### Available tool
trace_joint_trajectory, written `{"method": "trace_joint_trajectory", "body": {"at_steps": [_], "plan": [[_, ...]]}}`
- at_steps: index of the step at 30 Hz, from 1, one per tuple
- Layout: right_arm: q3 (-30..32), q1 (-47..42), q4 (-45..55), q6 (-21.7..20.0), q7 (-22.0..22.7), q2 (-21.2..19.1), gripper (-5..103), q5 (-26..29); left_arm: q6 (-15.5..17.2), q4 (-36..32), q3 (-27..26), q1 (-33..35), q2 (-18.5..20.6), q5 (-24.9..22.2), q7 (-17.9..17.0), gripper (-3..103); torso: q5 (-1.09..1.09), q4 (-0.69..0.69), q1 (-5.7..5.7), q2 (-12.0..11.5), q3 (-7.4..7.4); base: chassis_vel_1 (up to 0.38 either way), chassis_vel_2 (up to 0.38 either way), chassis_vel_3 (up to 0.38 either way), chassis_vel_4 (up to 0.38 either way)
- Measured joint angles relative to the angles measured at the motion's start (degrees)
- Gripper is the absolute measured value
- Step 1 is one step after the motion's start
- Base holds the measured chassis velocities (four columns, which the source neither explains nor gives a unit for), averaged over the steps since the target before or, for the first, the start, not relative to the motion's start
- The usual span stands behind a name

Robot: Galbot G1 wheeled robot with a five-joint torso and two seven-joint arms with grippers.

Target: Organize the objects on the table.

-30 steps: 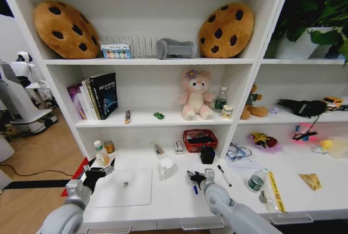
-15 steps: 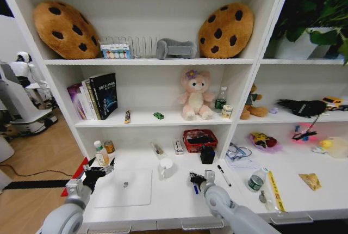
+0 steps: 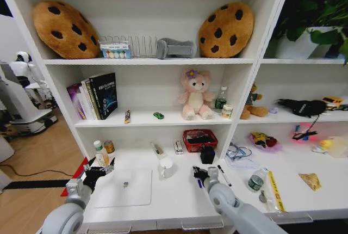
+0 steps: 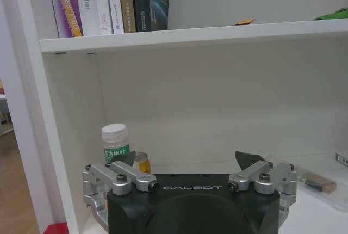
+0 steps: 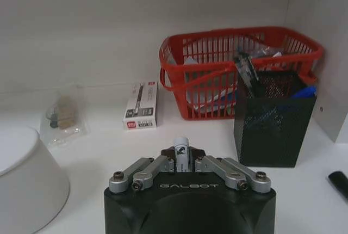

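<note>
Right gripper [image 5: 182, 164] clamps a blue pen [image 3: 199, 182] upright above the worktop [image 3: 174, 196], between white mug [image 3: 166, 167] and black mesh pen holder [image 5: 272, 119]. Thin grip: pen may tilt, slip, or strike the holder's rim. Left gripper [image 4: 187, 163] hovers spread wide, empty, above the silver laptop [image 3: 124, 188].

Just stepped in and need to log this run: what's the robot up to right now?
It is tidying the white desk. The right tool is shut on a blue pen, held above the desktop in front of the black mesh pen holder and red basket, with the white mug beside it. The left tool hangs open and idle over the desk's left end, near the silver laptop.
</note>
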Motion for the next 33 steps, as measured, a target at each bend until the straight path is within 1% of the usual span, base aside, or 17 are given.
{"method": "trace_joint_trajectory", "body": {"at_steps": [2,5,6,8,9,11,12,14,15,17,18,20,21,23,27,31,33], "plan": [[0.4,0.0,0.0,0.9,-0.8,-0.2,12,-1.3,0.0,0.0,0.0,0.0,0.0,0.0,0.0,100,0.0,0.0,0.0,0.0,0.0,0.0,0.0,0.0,0.0],[1.4,-0.4,0.1,5.4,-3.6,-0.9,12,-7.7,0.0,-0.1,-0.1,0.0,0.0,0.0,0.0,100,0.0,0.01,0.0,0.0,0.0,0.0,0.0,0.0,0.0],[1.4,-0.4,0.1,5.4,-3.6,-0.9,12,-7.7,0.0,-0.1,-0.1,0.0,0.0,0.0,0.0,100,0.0,0.01,0.0,0.0,0.0,0.0,0.0,0.0,0.0],[2.0,-0.9,0.2,8.0,-5.1,-1.3,12,-12.8,0.0,-0.1,-0.1,0.1,0.0,0.0,0.0,100,0.0,0.0,0.0,0.0,-0.01,0.0,0.0,0.0,0.0],[2.0,-0.9,0.2,8.0,-5.1,-1.3,12,-12.8,0.0,-0.1,-0.1,0.1,0.0,0.0,0.0,100,0.0,0.0,0.0,0.0,-0.01,0.0,0.0,0.0,0.0],[2.4,-1.4,0.2,10.9,-6.2,-1.4,12,-17.2,0.0,-0.1,-0.1,0.2,-0.1,0.0,0.0,100,0.0,0.0,0.0,0.0,-0.01,0.0,0.0,0.0,0.0],[2.4,-1.4,0.2,10.9,-6.2,-1.4,12,-17.2,0.0,-0.1,-0.1,0.2,-0.1,0.0,0.0,100,0.0,0.0,0.0,0.0,-0.01,0.0,0.0,0.0,0.0],[2.8,-1.6,-0.2,14.7,-7.1,-1.4,12,-21.2,0.0,-0.2,0.0,0.1,-0.1,0.1,0.0,100,0.0,0.0,0.0,0.0,-0.01,0.0,0.0,0.0,0.0],[2.8,-1.6,-0.2,14.7,-7.1,-1.4,12,-21.2,0.0,-0.2,0.0,0.1,-0.1,0.1,0.0,100,0.0,0.0,0.0,0.0,-0.01,0.0,0.0,0.0,0.0],[3.0,-1.6,-1.2,18.5,-8.1,-1.3,12,-23.5,0.0,-0.2,0.0,0.1,-0.1,0.1,0.0,100,0.0,0.0,0.0,0.0,-0.01,0.0,0.0,0.0,0.0],[3.0,-1.6,-1.2,18.5,-8.1,-1.3,12,-23.5,0.0,-0.2,0.0,0.1,-0.1,0.1,0.0,100,0.0,0.0,0.0,0.0,-0.01,0.0,0.0,0.0,0.0],[3.5,-1.3,-2.7,21.4,-8.9,-1.1,12,-25.9,0.0,-0.2,0.0,0.1,-0.1,0.1,0.0,100,0.0,0.0,0.0,0.0,-0.01,0.0,0.0,0.0,0.0],[3.5,-1.3,-2.7,21.4,-8.9,-1.1,12,-25.9,0.0,-0.2,0.0,0.1,-0.1,0.1,0.0,100,0.0,0.0,0.0,0.0,-0.01,0.0,0.0,0.0,0.0],[3.8,-0.8,-4.3,24.1,-9.3,-0.9,12,-27.7,0.0,-0.3,0.0,0.2,-0.1,0.2,0.0,100,0.0,0.0,0.0,0.0,-0.01,0.0,0.0,0.0,0.0],[4.0,-0.6,-5.2,25.5,-10.0,-0.8,12,-28.4,0.0,-0.3,0.0,0.3,-0.1,0.2,0.0,100,0.0,0.0,0.0,0.0,-0.01,0.0,0.0,0.0,0.0],[4.7,-0.3,-6.7,27.9,-12.0,-0.5,12,-29.7,0.0,-0.3,0.0,0.3,-0.2,0.2,0.0,100,0.0,0.01,0.0,0.0,-0.01,0.0,0.0,0.0,0.0],[5.7,-0.3,-8.1,30.1,-12.9,0.1,12,-29.8,0.0,-0.3,0.0,0.2,-0.3,0.3,0.0,100,0.0,0.0,0.0,0.0,-0.01,0.0,0.0,0.0,0.0]]}}
